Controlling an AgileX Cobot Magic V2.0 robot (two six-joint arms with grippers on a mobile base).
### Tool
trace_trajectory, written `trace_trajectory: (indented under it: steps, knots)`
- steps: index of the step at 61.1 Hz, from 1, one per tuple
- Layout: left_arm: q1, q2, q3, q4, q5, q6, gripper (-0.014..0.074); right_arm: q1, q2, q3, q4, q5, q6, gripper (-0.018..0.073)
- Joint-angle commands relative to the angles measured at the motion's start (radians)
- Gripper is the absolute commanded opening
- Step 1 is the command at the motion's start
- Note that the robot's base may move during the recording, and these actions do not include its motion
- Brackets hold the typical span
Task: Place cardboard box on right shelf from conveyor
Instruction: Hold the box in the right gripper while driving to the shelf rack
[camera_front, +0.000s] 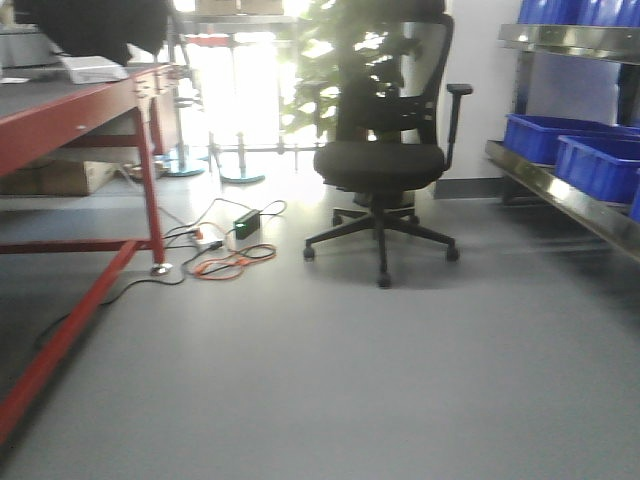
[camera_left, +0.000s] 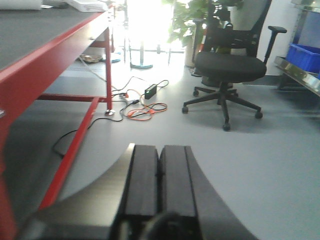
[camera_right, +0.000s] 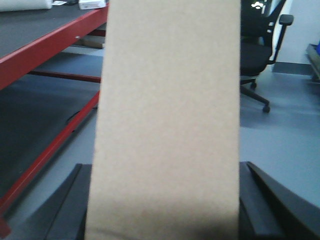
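Note:
The tan cardboard box (camera_right: 167, 115) fills the middle of the right wrist view, held lengthwise between the two dark fingers (camera_right: 70, 205) of my right gripper (camera_right: 165, 200), which is shut on its sides. My left gripper (camera_left: 159, 170) is shut with nothing in it, its pads pressed together above the grey floor. The conveyor (camera_front: 60, 95), dark belt with a red frame and red legs, stands at the left. The stainless right shelf (camera_front: 560, 190) runs along the right edge of the front view. A gripper shows at the top left of the front view.
Blue plastic bins (camera_front: 580, 150) sit on the shelf. A black office chair (camera_front: 385, 150) stands mid-floor ahead. Cables and a small power brick (camera_front: 235, 245) lie on the floor by the conveyor leg. A white item (camera_front: 92, 68) rests on the belt.

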Motion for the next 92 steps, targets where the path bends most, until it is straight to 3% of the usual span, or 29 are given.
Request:
trace_trajectory:
  steps: [1,92]
  knots:
    - [0.000,-0.014,0.009,-0.006,-0.088,0.000,-0.0116,-0.003,0.007,-0.033,-0.013,-0.096,-0.010,0.0195]
    - [-0.004,-0.014,0.009,-0.006,-0.088,0.000,-0.0116,-0.003,0.007,-0.033,-0.013,-0.096,-0.010,0.0195]
